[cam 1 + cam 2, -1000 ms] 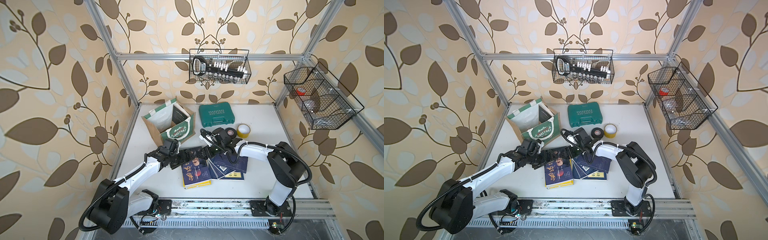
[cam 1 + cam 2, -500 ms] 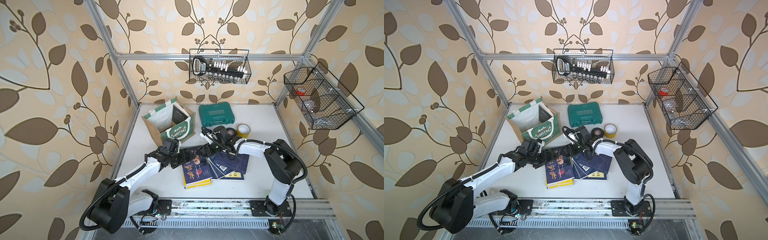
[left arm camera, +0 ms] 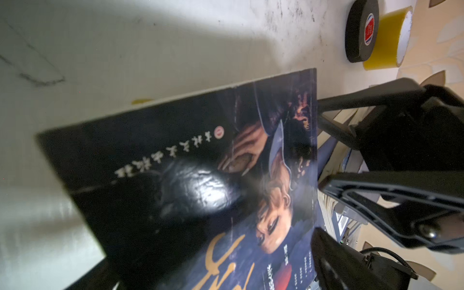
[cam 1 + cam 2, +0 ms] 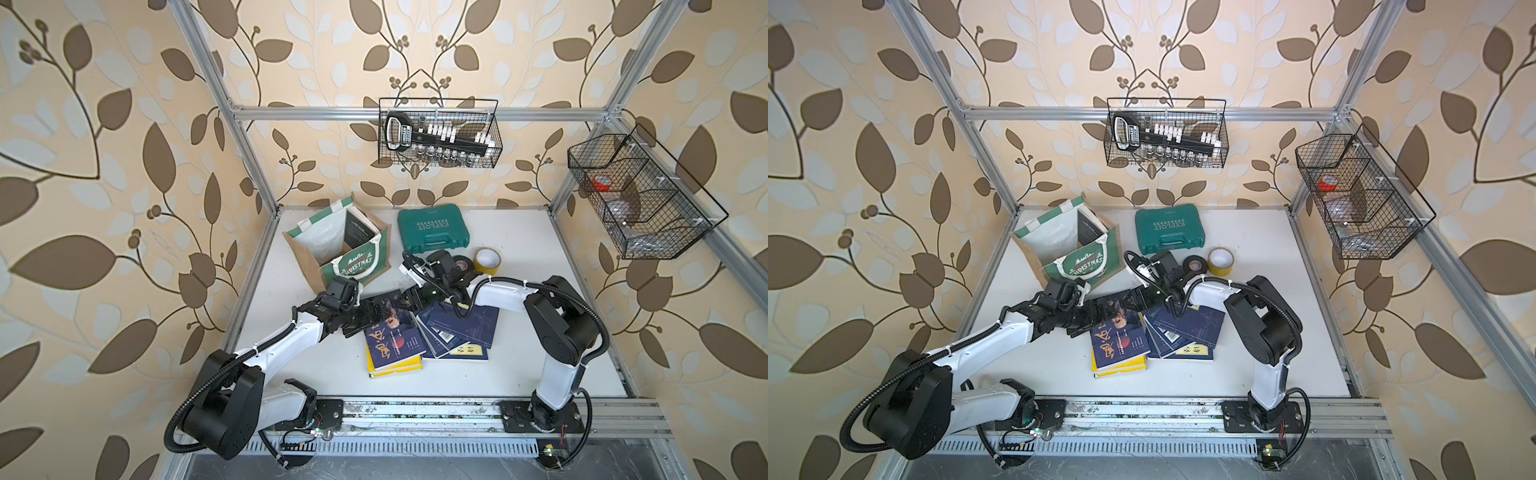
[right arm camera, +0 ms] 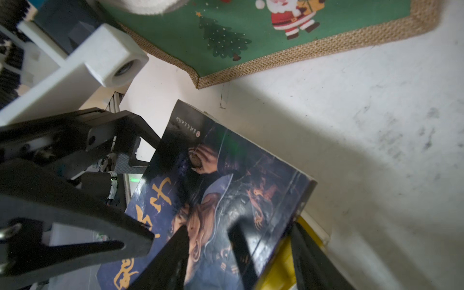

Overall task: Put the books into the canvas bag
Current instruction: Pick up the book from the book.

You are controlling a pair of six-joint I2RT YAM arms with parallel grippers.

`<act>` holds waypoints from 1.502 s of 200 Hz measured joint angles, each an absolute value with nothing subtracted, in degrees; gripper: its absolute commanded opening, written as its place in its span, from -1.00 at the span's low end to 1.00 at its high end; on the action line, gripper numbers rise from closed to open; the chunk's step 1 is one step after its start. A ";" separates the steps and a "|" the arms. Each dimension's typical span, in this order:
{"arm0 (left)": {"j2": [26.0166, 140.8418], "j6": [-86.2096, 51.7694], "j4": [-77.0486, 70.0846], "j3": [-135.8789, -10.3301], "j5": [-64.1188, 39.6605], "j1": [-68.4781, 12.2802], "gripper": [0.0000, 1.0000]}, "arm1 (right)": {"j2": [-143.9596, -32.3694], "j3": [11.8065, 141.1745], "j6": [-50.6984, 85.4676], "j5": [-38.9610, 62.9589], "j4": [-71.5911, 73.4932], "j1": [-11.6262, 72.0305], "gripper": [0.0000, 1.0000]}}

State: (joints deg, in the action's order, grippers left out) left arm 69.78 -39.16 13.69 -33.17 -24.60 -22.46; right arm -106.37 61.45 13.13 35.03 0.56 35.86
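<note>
A navy book with gold lettering (image 4: pixel 392 336) (image 3: pixel 200 175) tops a pile of yellow books (image 4: pixel 395 368), its far end tilted up. More navy books (image 4: pixel 461 328) lie fanned beside it. My left gripper (image 4: pixel 376 311) (image 3: pixel 216 271) is open wide, its fingers on either side of the top book's left edge. My right gripper (image 4: pixel 405 303) (image 5: pixel 241 226) straddles that book's far right corner, one finger over the cover and one under the edge, still with a gap. The canvas bag (image 4: pixel 353 262) stands open behind, with one dark book (image 4: pixel 359 228) upright inside.
A green tool case (image 4: pixel 432 230) lies at the back. A black tape roll (image 4: pixel 462 264) and a yellow tape roll (image 4: pixel 488 261) sit just behind my right wrist. Wire baskets hang on the back wall (image 4: pixel 438 133) and the right wall (image 4: pixel 636 199).
My right gripper has shifted slightly away from the left gripper at the top book's far corner, and its jaws have narrowed. The left gripper has hardly moved.
</note>
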 measured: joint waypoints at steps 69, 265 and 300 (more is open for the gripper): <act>69.89 -39.13 13.91 -33.17 -24.58 -22.46 0.98 | -102.45 58.04 13.47 40.69 5.45 35.38 -0.18; 69.60 -38.72 13.87 -33.17 -24.12 -22.46 0.84 | -109.71 60.84 13.65 45.04 6.42 34.24 0.25; 69.60 -38.50 13.87 -33.17 -24.18 -22.46 0.84 | -111.70 63.44 13.50 45.32 5.82 34.24 0.02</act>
State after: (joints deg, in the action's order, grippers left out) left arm 69.60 -38.50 13.87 -33.17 -24.18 -22.46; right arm -111.70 63.44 13.50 45.32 5.82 34.24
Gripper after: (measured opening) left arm 0.917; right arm 0.569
